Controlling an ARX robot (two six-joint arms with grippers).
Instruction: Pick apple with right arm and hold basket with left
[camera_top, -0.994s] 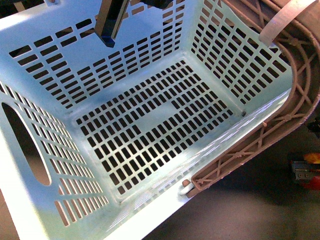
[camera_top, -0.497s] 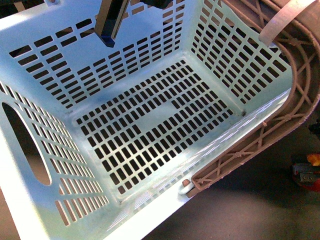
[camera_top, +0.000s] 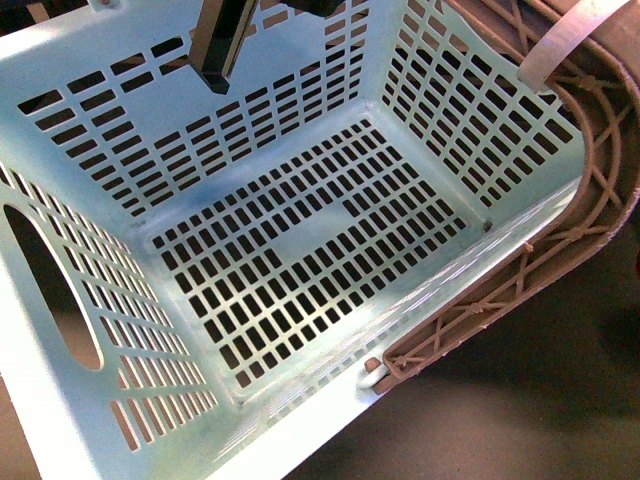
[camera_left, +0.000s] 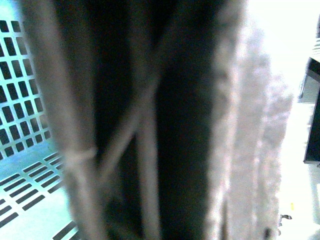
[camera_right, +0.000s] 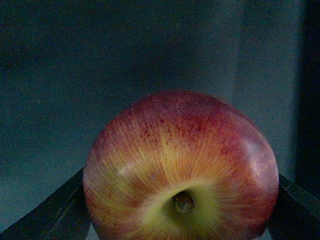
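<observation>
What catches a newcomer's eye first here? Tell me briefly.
The empty pale aqua basket fills the front view, its brown lattice handle curving down the right side. In the right wrist view a red-and-yellow apple looms large, stem dimple toward the camera, held by the right gripper.

Count: 1 basket (camera_top: 70, 45), 1 apple (camera_right: 180, 165), 1 brown lattice handle (camera_top: 560, 265), 1 white zip tie (camera_top: 562, 38), 1 oval hand hole (camera_top: 50, 290) visible.

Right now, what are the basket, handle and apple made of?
The basket looks like glossy aqua plastic: moulded slots, shiny edges. Its handle seems matte brown plastic lattice. The apple has waxy, streaked red-yellow skin; real or fake, I cannot tell.
</observation>
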